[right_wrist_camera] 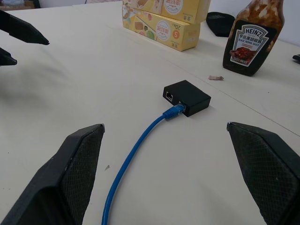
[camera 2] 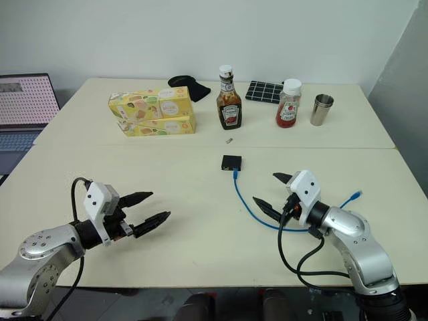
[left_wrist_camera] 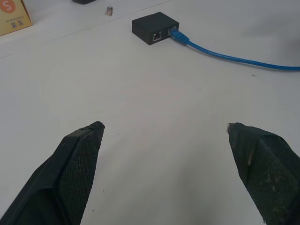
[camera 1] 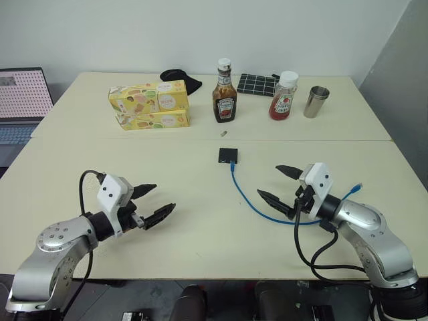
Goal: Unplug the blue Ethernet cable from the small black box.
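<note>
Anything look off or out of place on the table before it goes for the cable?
Little stands out. A small metallic bit lies loose on the table between the dark sauce bottle and the small black box; what it is can't be told. The blue Ethernet cable is still plugged in. No spills; the bottles and steel cup stand upright.

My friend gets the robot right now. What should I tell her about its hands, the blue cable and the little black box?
Left gripper: open, empty, above the table.
Right gripper: open, empty, above the table beside the blue Ethernet cable.
Small black box: mid-table, in front of the sauce bottle.
Cable: one end plugged into the box's near side; it curves toward the right gripper, free end at the table's right.
Done: nothing yet.
Left: hold the box, pull the plug out.
</note>
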You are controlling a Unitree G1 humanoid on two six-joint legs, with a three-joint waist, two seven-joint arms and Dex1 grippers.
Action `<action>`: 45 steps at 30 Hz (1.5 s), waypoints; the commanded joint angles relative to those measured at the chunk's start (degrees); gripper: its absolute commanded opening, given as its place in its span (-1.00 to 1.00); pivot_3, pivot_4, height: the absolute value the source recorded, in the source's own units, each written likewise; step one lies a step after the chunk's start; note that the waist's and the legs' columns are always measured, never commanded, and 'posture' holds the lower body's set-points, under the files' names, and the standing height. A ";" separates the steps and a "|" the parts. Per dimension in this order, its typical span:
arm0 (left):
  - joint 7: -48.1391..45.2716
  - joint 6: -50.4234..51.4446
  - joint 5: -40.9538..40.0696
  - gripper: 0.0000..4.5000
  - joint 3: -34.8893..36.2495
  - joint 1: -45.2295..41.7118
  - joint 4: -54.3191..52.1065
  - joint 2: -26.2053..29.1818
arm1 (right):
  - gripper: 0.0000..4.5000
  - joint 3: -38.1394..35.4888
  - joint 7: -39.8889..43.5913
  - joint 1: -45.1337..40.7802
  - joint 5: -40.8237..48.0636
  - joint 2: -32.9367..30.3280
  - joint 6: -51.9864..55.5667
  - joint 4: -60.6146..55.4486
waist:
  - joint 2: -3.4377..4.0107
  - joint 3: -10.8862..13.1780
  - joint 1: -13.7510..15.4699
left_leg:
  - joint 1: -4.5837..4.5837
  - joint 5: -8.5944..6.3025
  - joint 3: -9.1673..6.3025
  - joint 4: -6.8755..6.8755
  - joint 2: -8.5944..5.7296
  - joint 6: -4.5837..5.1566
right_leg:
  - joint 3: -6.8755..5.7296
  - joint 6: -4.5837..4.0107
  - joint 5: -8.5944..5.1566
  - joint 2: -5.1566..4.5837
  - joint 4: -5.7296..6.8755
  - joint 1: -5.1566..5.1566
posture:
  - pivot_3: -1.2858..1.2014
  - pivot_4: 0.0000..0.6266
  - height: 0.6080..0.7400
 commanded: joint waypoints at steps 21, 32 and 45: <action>-3.67 -4.62 -0.43 0.99 -0.07 -2.06 -1.10 -1.27 | 0.97 7.58 -6.94 -3.61 -6.13 7.80 0.93 2.73 | 0.00 0.00 -0.01 | 0.00 0.00 0.01 0.00 0.00 0.00 | 0.01 0.00 0.00 0.00 0.00 -0.01 | 0.03 -0.52 1.00; -11.05 -2.26 -3.54 0.99 0.85 -5.66 2.52 2.43 | 0.97 12.89 -18.44 -16.22 -13.19 23.93 7.14 18.96 | 0.02 0.01 -0.14 | -0.02 0.00 0.03 -0.03 -0.01 -0.01 | 0.01 -0.01 0.00 0.02 0.03 -0.08 | 0.03 -0.52 1.00; -12.28 -3.09 -2.19 1.00 0.66 -7.88 4.73 3.90 | 0.72 12.14 -31.50 -23.49 -21.53 33.09 7.10 36.09 | 0.03 0.01 -0.28 | -0.08 0.00 0.17 -0.04 -0.01 -0.01 | 0.10 -0.02 0.01 0.02 0.09 -0.25 | 0.03 -0.52 1.00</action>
